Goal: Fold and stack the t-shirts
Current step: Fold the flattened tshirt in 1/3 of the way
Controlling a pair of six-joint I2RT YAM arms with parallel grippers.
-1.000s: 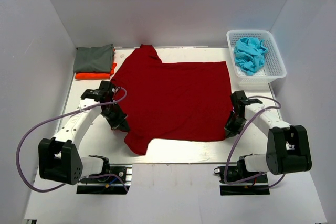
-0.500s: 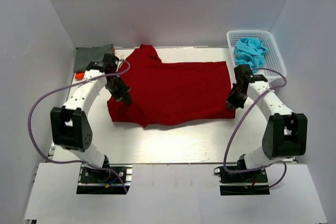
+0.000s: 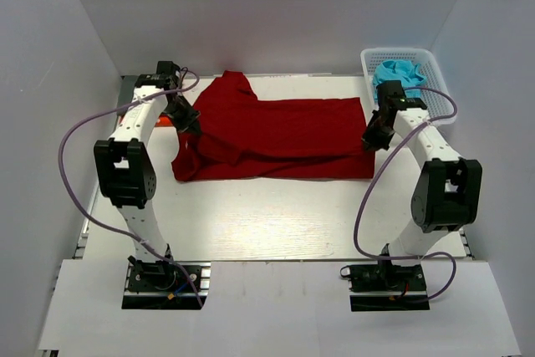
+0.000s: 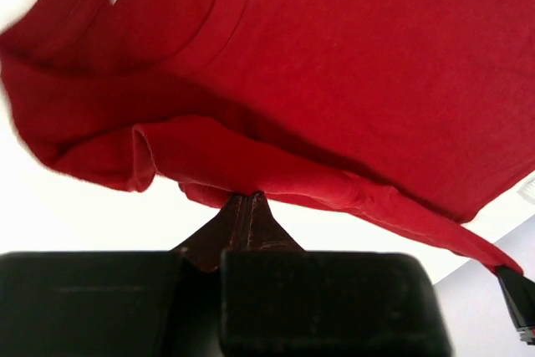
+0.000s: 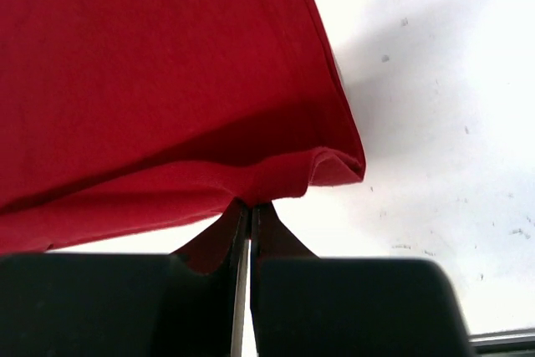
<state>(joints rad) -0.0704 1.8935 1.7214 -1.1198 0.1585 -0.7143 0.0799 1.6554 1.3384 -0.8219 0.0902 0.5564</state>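
Note:
The dark red t-shirt (image 3: 276, 135) lies across the middle of the table, folded over into a wide band. My left gripper (image 3: 185, 120) is shut on its cloth at the left end, near the sleeve. In the left wrist view the fingertips (image 4: 248, 200) pinch a fold of red shirt (image 4: 351, 64). My right gripper (image 3: 374, 138) is shut on the right end. In the right wrist view that gripper (image 5: 249, 205) pinches the hem corner of the red cloth (image 5: 150, 64). Turquoise t-shirts (image 3: 397, 73) sit crumpled in the basket. The left arm hides the other folded shirts at the far left.
The white lattice basket (image 3: 436, 89) stands at the far right corner, just behind my right arm. White walls close in the left, right and far sides. Both arms reach far out over the table, cables looping beside them.
Both grippers have carried the shirt's near edge away toward the far side, laying it over the upper half. The shirt now shows as a narrower band.

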